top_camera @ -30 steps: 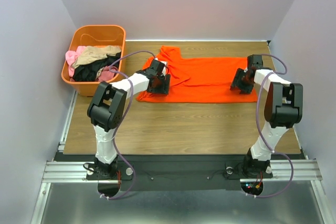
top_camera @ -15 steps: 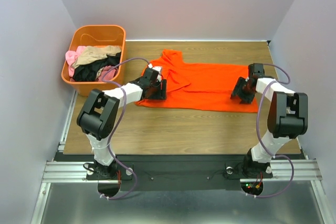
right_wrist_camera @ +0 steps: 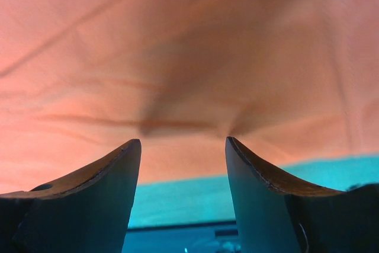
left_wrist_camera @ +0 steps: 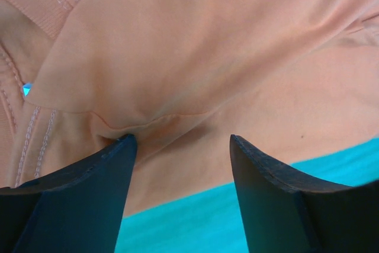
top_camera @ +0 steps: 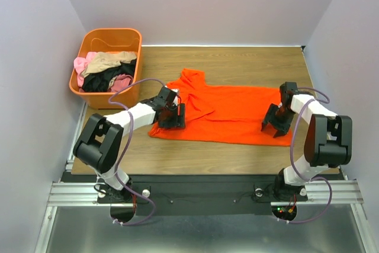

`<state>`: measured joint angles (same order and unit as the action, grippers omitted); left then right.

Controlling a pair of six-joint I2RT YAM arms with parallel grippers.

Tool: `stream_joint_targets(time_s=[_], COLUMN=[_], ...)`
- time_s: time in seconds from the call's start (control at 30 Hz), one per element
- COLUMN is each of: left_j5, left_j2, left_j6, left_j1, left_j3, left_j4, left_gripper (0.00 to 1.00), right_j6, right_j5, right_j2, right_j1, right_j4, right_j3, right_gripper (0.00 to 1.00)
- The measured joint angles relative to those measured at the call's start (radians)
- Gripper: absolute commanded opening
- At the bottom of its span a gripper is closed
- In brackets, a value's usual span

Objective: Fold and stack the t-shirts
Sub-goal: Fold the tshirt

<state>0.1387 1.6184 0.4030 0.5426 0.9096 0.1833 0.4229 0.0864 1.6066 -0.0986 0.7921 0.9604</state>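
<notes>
An orange-red t-shirt (top_camera: 231, 114) lies spread flat across the wooden table (top_camera: 201, 152). The left gripper (top_camera: 176, 115), jaws apart, presses on the shirt's left end by the sleeve. The right gripper (top_camera: 275, 124), jaws also apart, presses on its right end. Farther back on the left, an orange tub (top_camera: 109, 32) holds pink, tan and black shirts (top_camera: 106, 72).

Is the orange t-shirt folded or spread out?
Mostly spread out: the orange t-shirt lies flat along the table; only its left end is doubled over.
</notes>
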Motion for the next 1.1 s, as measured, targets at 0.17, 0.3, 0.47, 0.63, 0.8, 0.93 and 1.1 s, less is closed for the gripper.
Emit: stream_joint_targets(time_s=[0.17,0.3,0.47,0.63,0.8,0.93,1.1], left_j5=[-0.030,-0.064,-0.092,-0.096,-0.098,-0.098,-0.095], left_j2=[-0.043,-0.042,0.041,0.245,0.359,0.357,0.357], left_j6=[0.016,0.014,-0.014,-0.047,-0.074,-0.083,-0.088], left_j1=[0.001,-0.001,-0.028,-0.065,-0.089,-0.098,-0.113], left_j3=[0.075,0.286,0.539,0.737,0.847,0.848,0.849], left_j4=[0.217,0.306,0.298,0.327,0.381,0.391,0.394], left_gripper=[0.86,0.86,0.86,0.86,0.86,0.86,0.86], right_j6=[-0.006,-0.028,-0.050,-0.049,-0.049,-0.053,-0.061], right_j5=[-0.021,-0.048,-0.088,-0.106,-0.117,-0.140,-0.166], right_j2=[-0.044,-0.040,0.049,0.254,0.416,0.467,0.484], right_j1=[-0.001,-0.030,-0.114,-0.143,-0.142,-0.140,-0.141], right_j4=[0.123,0.150,0.090,0.007,-0.053,-0.068,-0.093], right_j3=[0.072,0.257,0.460,0.581,0.663,0.713,0.732], right_gripper=[0.67,0.67,0.66,0.62,0.60,0.59,0.56])
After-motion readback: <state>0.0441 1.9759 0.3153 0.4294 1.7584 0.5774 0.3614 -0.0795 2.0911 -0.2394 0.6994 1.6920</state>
